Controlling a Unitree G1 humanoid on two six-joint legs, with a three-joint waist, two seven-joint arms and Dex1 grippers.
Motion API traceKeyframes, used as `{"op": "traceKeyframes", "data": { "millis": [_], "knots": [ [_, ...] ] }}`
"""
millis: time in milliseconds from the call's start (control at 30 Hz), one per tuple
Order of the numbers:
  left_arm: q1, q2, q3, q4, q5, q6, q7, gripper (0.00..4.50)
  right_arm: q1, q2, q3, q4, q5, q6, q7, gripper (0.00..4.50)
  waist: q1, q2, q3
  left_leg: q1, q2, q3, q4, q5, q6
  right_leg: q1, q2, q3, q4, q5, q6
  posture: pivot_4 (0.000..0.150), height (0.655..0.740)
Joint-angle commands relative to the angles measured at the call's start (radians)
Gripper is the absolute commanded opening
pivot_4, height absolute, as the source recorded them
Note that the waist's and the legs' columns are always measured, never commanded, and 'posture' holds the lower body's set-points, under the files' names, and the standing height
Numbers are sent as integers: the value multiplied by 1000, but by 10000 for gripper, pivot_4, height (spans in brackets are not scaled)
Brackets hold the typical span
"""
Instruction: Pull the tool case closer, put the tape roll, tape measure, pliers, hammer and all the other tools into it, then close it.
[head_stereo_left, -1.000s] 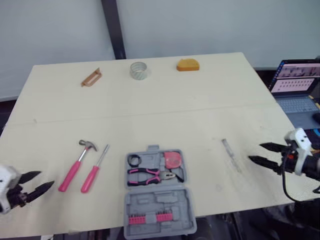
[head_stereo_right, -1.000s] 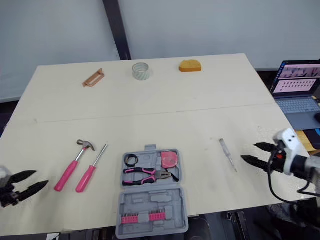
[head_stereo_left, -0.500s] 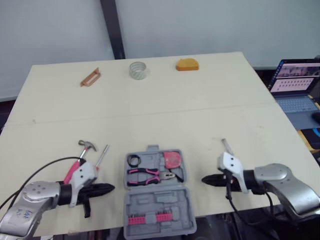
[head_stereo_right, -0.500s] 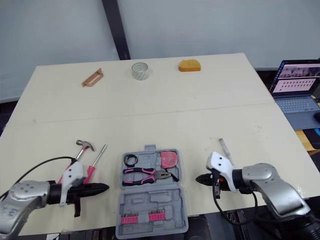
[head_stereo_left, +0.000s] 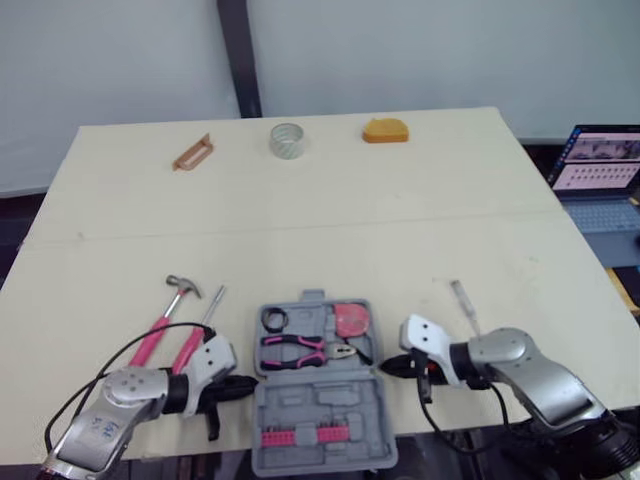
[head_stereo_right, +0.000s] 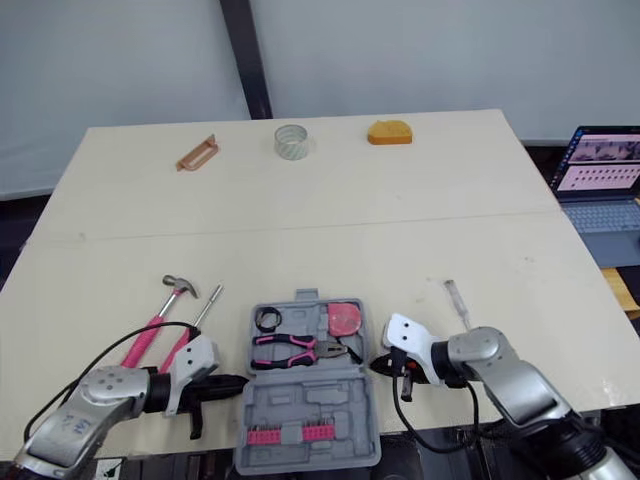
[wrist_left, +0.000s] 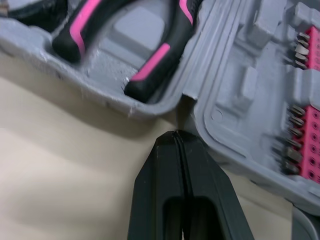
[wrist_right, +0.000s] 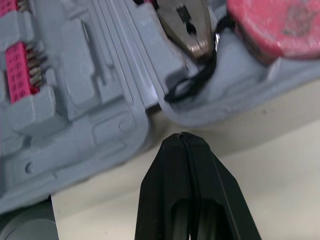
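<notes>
**Bracketing the tool case at its hinge line**

Lying open between both arms, the tool case (head_stereo_left: 330, 408) has its long axis running straight away from the robot. The tray half is farther, the lid half nearer, and the hinge line crosses side to side.

The left gripper (head_stereo_left: 247, 384) points in at the case's left side with its fingers pressed together on nothing, its tip just beside the hinge notch. The right gripper (head_stereo_left: 387, 371) mirrors it on the case's right side, also clenched and empty. Neither arm is clearly nearer — I cannot tell whether either tip touches the plastic.

Pliers (head_stereo_left: 300, 347) and tape measure (head_stereo_left: 351, 320) sit in the tray half. The hammer (head_stereo_left: 165, 316) lies left of the case.

Any drag toward the robot probably needs both tips working evenly, or the case may swivel.
</notes>
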Motion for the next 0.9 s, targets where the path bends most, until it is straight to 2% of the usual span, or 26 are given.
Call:
{"op": "traceKeyframes", "data": {
  "millis": [33, 367, 900],
  "knots": [
    [-5, -28, -23, 1, 25, -17, 32, 0, -11, 17, 11, -24, 10, 9, 7, 354, 2, 0, 0, 0, 0, 0, 0, 0, 0, 0, 0, 0, 0, 0, 0, 1500, 7400],
    [-18, -66, -15, 5, 52, -48, 60, 0, -23, 24, 15, -26, 9, 26, 17, 354, 18, 0, 0, 0, 0, -1, 2, 0, 0, 1, 0, 0, 0, 0, -1, 1500, 7400],
    [-142, -93, -22, 59, 65, -25, 57, 0, -76, 43, -16, 20, -1, 20, -3, 354, 17, 0, 0, -1, 0, -2, 2, 0, 0, 1, 0, -2, 0, 1, -1, 1500, 7400]
  ]
}}
